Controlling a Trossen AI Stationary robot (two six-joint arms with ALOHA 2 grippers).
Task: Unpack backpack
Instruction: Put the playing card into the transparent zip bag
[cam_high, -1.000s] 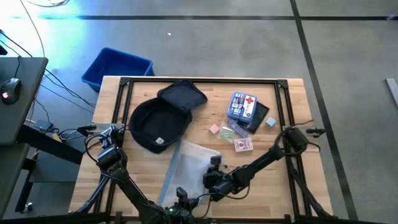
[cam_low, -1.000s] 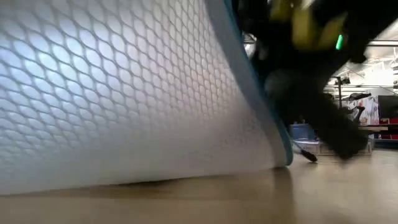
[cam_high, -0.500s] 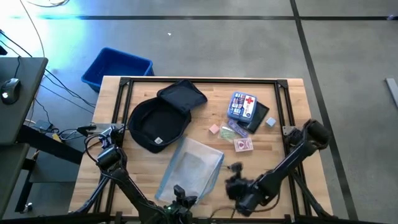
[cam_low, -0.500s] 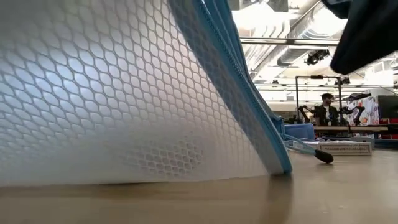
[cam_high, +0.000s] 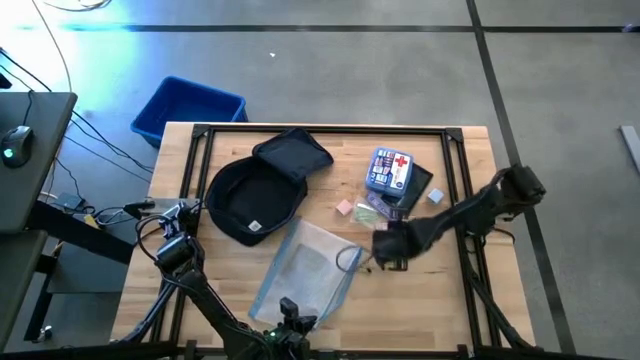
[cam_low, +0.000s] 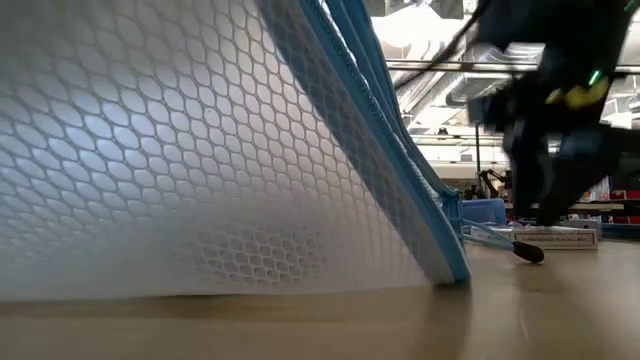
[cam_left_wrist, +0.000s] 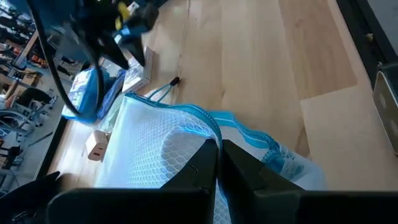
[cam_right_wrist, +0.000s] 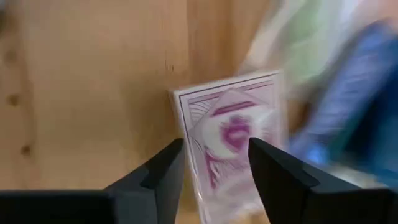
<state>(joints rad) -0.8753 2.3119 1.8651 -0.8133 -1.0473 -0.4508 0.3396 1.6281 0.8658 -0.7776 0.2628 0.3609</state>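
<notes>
The right gripper (cam_right_wrist: 214, 168) stands with its jaws parted and nothing clamped between them; through the gap shows a pink-backed card box (cam_right_wrist: 233, 134), lying on the wood just ahead of the fingertips (cam_right_wrist: 165, 165). In the high view that gripper (cam_high: 385, 246) sits right of centre, hovering over the spot beside the small clutter of items. The left gripper (cam_left_wrist: 217, 158) has its jaws pressed together on the edge of a white mesh pouch (cam_left_wrist: 155, 155) with blue zip trim (the fingers meet right at the fabric). That pouch (cam_high: 310, 265) lies in the lower middle of the high view, and its mesh wall (cam_low: 180, 150) fills most of the low view.

The backpack (cam_high: 258, 190) lies in the upper left part of the desk (cam_high: 460, 290), unzipped and spread flat: the round main body sits lower left with its small pale logo toward the bottom of the frame, and the flap is thrown back toward the upper right, so its long axis runs diagonally from lower left to upper right.

To the right of it, at upper right of centre, is a blue first-aid kit (cam_high: 390, 168) with a red cross. A blue plastic bin (cam_high: 188, 108) stands on the floor beyond the desk's upper-left corner.
</notes>
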